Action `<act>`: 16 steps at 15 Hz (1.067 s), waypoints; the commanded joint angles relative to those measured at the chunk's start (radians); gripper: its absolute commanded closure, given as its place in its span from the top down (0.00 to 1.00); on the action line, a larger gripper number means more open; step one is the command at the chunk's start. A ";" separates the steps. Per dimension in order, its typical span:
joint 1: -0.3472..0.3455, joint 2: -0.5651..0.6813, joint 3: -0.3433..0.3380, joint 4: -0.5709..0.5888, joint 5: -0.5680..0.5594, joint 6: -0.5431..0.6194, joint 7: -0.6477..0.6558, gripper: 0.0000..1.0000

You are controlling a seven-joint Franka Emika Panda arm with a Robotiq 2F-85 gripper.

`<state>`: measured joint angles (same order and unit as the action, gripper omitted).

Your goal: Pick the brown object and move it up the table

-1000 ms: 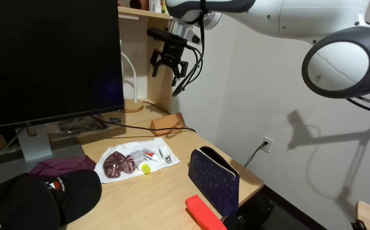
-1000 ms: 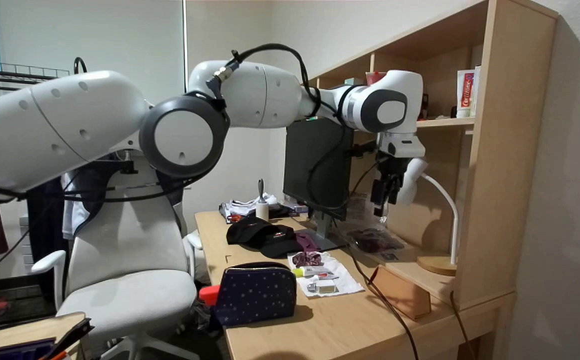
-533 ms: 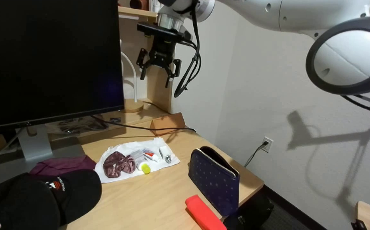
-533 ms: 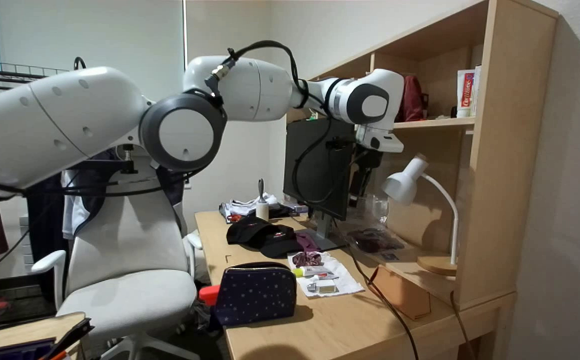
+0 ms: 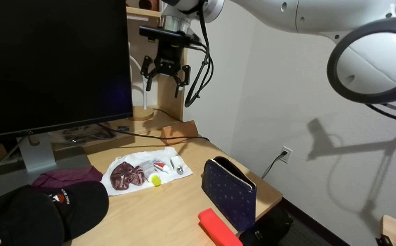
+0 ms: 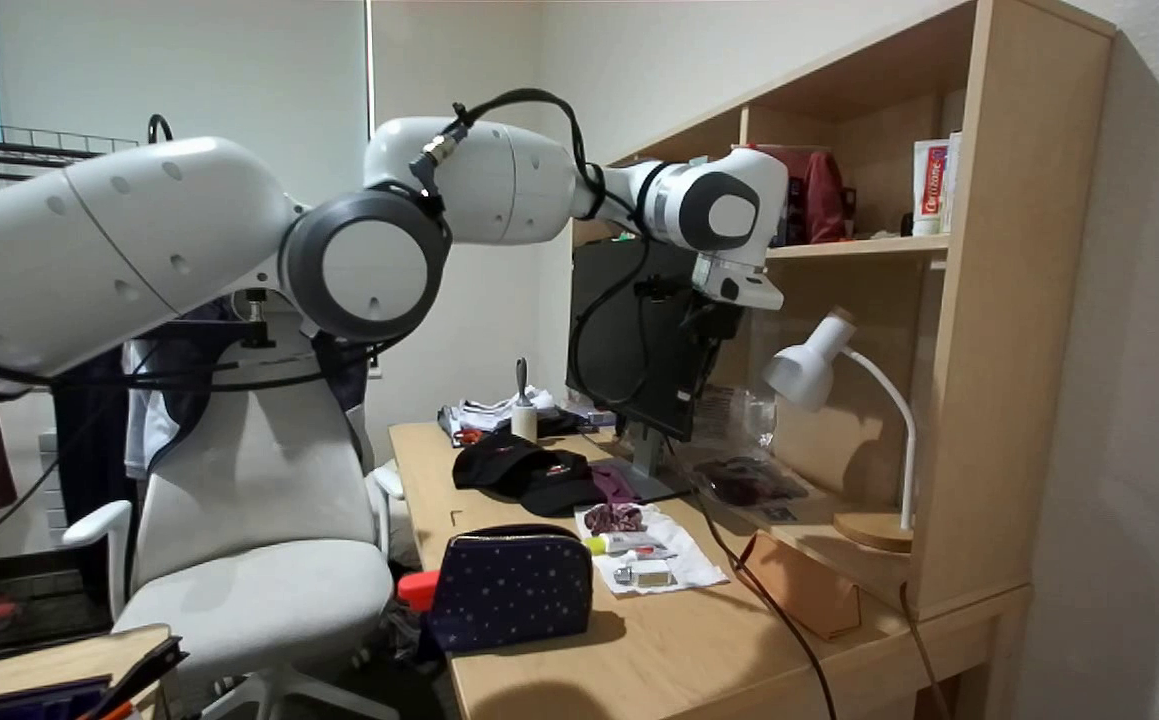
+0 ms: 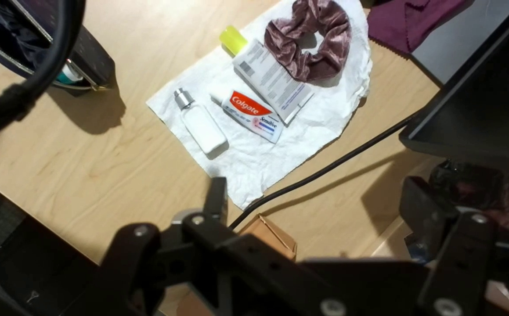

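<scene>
Step, as judged: approach, pre-grasp. Gripper [image 5: 163, 89] aloft over table [image 5: 163, 212], jaws wide apart, holding nothing. Brown case [image 5: 179, 131] on table near shelf [image 6: 1019, 330]; cable [image 5: 150, 137] crosses it in both exterior views. Next, probably: align over case, descend, mind cable, close.

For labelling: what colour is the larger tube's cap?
The cap is bright yellow, clearest in the wrist view.

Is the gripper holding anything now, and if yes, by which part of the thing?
Nothing: the gripper is open, its fingers apart. The brown object rests on the table below.
</scene>
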<state>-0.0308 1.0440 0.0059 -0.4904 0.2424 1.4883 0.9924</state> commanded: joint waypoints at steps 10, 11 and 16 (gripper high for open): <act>-0.053 -0.028 -0.035 -0.025 -0.003 -0.027 -0.003 1.00; -0.062 -0.028 -0.045 -0.028 0.000 -0.030 0.016 1.00; -0.111 -0.025 -0.037 -0.036 0.031 -0.066 -0.005 1.00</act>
<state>-0.1238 1.0438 -0.0491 -0.4913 0.2461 1.4658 1.0116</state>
